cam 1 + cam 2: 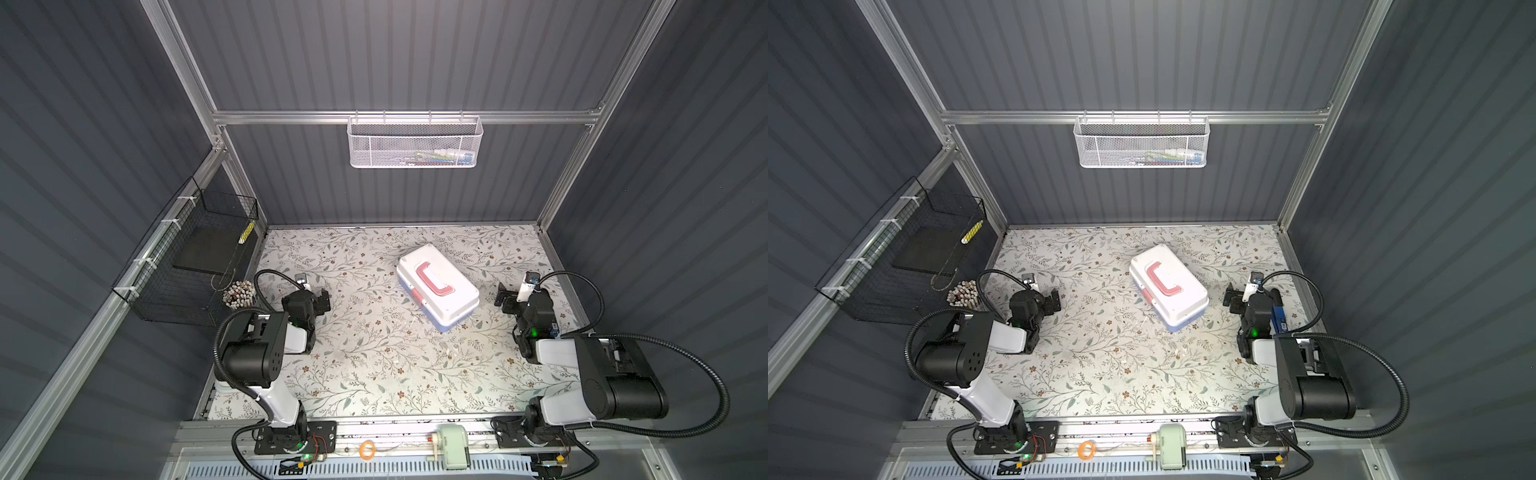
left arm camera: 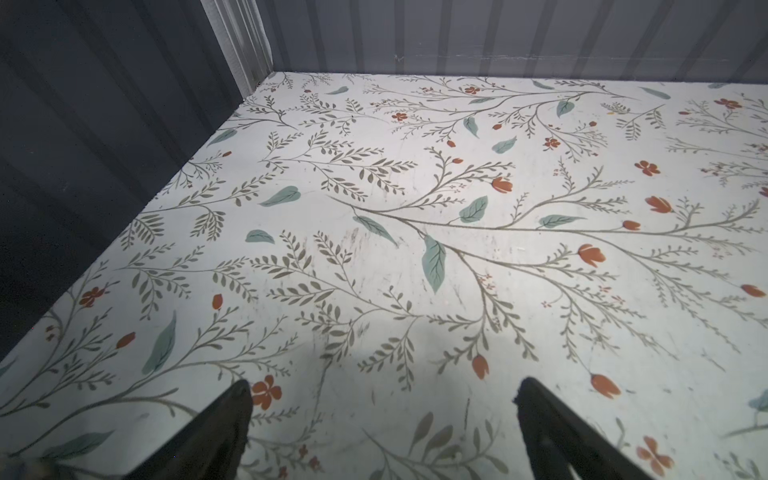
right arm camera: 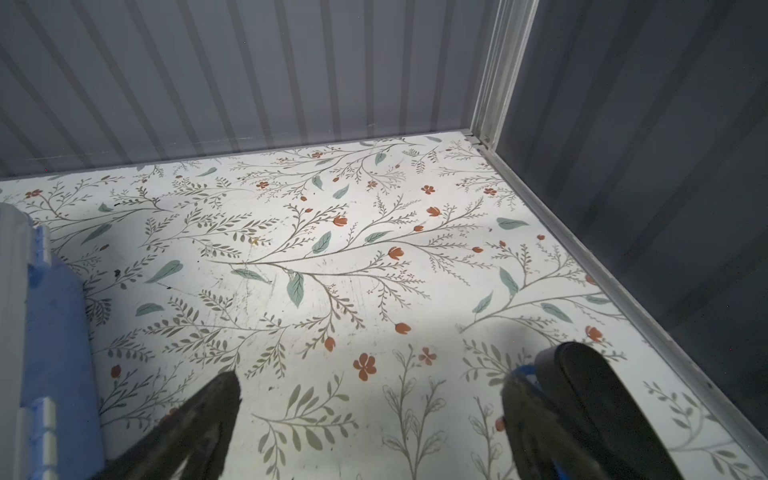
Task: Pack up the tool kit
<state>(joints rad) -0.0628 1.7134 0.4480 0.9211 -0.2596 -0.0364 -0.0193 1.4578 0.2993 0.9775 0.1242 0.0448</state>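
1. Both arms are folded. Their upper links lean back over the near edge, and their forearms reach forward and end low over the floral bench (image 1: pixel 374 365).
2. The left tool (image 1: pixel 323 301) hangs at the left side of the bench, released, its jaws spread wide with nothing between them. The right tool (image 1: pixel 503 300) mirrors it at the right side, also released and empty.
3. The tool kit (image 1: pixel 436 286) stands on the bench between the two tools, touching neither and nearer the right one. Its white lid is shut.
4. In both top views the kit's long axis runs diagonally from far left to near right. The pink handle lies flat along that axis, and the pink latch sits on the long side facing the left arm.
5. The right wrist view catches the kit's light blue base (image 3: pixel 54 332) at its edge. The left wrist view shows only patterned bench and a corner of the walls beyond the left tool (image 2: pixel 382 397).
6. Only the top views show the white mesh basket (image 1: pixel 1140 143) hung on the far rail and the black wire basket (image 1: pixel 905 270) on the left wall.
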